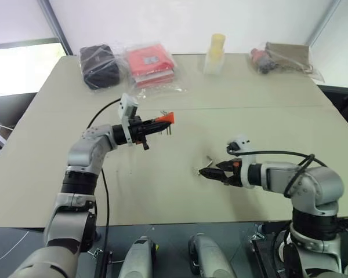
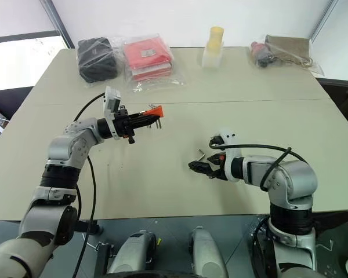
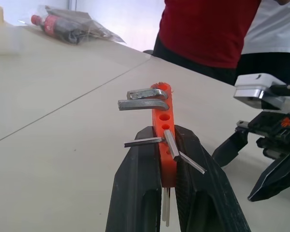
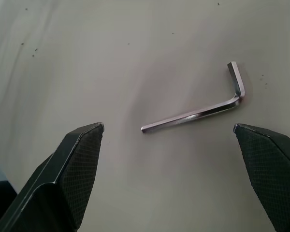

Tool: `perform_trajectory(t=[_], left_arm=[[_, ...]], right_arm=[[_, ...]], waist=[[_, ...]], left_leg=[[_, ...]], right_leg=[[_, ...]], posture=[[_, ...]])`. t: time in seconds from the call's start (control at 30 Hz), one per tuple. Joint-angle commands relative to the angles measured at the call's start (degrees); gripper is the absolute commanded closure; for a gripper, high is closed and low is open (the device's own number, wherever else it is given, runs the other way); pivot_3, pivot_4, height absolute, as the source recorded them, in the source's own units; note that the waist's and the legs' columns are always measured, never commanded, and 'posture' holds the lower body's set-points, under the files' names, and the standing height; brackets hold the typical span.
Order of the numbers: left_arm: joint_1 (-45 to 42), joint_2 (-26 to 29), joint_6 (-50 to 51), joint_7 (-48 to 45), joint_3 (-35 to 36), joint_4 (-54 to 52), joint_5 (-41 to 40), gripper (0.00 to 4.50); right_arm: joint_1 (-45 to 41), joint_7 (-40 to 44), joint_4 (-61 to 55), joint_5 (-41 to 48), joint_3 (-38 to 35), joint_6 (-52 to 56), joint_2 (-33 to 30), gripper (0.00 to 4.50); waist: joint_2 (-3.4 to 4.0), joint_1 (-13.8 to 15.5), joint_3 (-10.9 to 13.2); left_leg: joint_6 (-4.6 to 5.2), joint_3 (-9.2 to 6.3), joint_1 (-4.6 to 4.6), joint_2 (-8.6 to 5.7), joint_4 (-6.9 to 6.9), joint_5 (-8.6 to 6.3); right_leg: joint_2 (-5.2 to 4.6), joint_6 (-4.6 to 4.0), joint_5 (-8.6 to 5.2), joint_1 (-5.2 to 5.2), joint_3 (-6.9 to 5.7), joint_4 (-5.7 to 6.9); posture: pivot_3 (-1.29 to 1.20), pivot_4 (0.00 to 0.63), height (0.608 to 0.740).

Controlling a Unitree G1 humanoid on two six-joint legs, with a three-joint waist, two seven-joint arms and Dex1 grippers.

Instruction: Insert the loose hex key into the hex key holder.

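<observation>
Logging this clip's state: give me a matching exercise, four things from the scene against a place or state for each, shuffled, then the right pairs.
Things:
1. hex key holder
2. loose hex key
3. left claw
4. right claw

States:
A. open, low over the table
B. lying flat on the table
C. orange, clamped and held above the table
D. shut on a thing

Pairs: 1-C, 2-B, 3-D, 4-A

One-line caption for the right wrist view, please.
Open right gripper poised over the loose hex key lying flat on the table.
</observation>
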Motion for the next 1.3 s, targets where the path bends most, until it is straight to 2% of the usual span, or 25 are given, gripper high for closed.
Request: perform_trajectory(t=[0.03, 0.37, 0.57, 0.6, 0.67, 0.7, 0.87, 1.13, 1.3], left_arm=[[0.16, 0.65, -0.75, 0.57, 0.49, -2.62, -0.51, 4.5], [1.5, 0.99, -0.5, 1.78, 0.54, -3.74, -0.77, 4.5], [1.78, 0.55, -0.87, 2.52, 0.46, -3.41, -0.64, 4.5], [1.74, 0.44, -0.88, 2.6, 0.44, -3.37, -0.66, 4.5], [1.59, 0.19, -1.02, 2.82, 0.4, -3.18, -0.63, 4.5], [1.53, 0.09, -1.11, 2.89, 0.35, -3.07, -0.59, 4.5], [1.4, -0.03, -1.79, 3.1, 0.26, -2.49, -0.4, 4.5], [1.26, -0.04, -2.67, 3.33, 0.3, -1.99, -0.08, 4.5], [-0.8, 1.24, -4.24, 1.28, -0.4, 1.43, 1.05, 4.5]], right_arm=[[-1.35, -1.22, 1.0, -0.14, 0.76, -2.22, 0.97, 0.03], [-2.4, -2.98, 6.91, -2.26, 7.27, -10.03, 1.78, 0.03], [-1.1, -1.71, 8.71, -6.82, 18.48, -17.29, -3.41, 0.03], [-0.85, -1.57, 9.25, -7.81, 20.19, -18.65, -4.21, 0.55], [0.12, -0.56, 10.29, -9.19, 22.98, -21.17, -5.6, 1.16], [1.01, 0.1, 10.62, -9.68, 24.12, -22.04, -6.34, 1.82], [3.62, 1.36, 12.12, -11.4, 26.02, -24.2, -7.89, 4.4], [0.89, 0.95, 14.02, -13.27, 23.87, -27.8, -6.11, 4.46], [-7.96, -0.55, 17.31, -16.23, 19.82, -36.26, -6.07, 4.46]], waist=[[0.0, 0.0, 0.0], [0.0, -0.24, -0.02], [-0.05, -0.29, -0.05], [-0.07, -0.3, -0.06], [-0.11, -0.28, -0.09], [-0.14, -0.28, -0.12], [-0.34, -0.19, -0.37], [-0.64, -0.25, -0.67], [-0.58, -0.35, -0.62]], left_leg=[[0.0, -0.01, 0.01, 0.0, 0.0, 0.0], [0.0, -0.01, 0.04, 0.01, -0.01, 0.0], [0.01, -0.01, 0.28, 0.01, -0.03, -0.01], [0.01, 0.0, 0.38, 0.01, -0.06, -0.01], [0.03, 0.01, 0.67, 0.01, -0.14, -0.02], [0.04, 0.02, 0.78, 0.01, -0.17, -0.03], [0.12, 0.01, 0.84, 0.02, -0.18, -0.08], [0.13, -0.01, 0.92, 0.04, -0.19, -0.08], [0.13, 0.01, 0.92, 0.06, -0.2, -0.08]], right_leg=[[0.0, 0.0, 0.0, 0.0, 0.0, 0.0], [0.01, 0.0, 0.0, 0.02, 0.0, 0.0], [0.02, 0.01, -0.01, 0.27, -0.01, -0.05], [0.02, 0.02, -0.02, 0.37, 0.0, -0.09], [0.02, 0.02, -0.04, 0.63, 0.0, -0.17], [0.02, 0.02, -0.05, 0.74, 0.0, -0.21], [0.03, 0.01, -0.1, 0.82, 0.0, -0.23], [0.04, -0.01, -0.12, 0.92, -0.01, -0.25], [0.08, -0.04, -0.13, 0.91, 0.0, -0.28]], posture=[[0.0, 0.15, 0.74], [0.0, 0.15, 0.74], [0.0, 0.15, 0.74], [0.0, 0.15, 0.74], [0.0, 0.15, 0.74], [0.0, 0.15, 0.74], [0.0, 0.15, 0.74], [0.0, 0.15, 0.74], [0.0, 0.15, 0.74]])
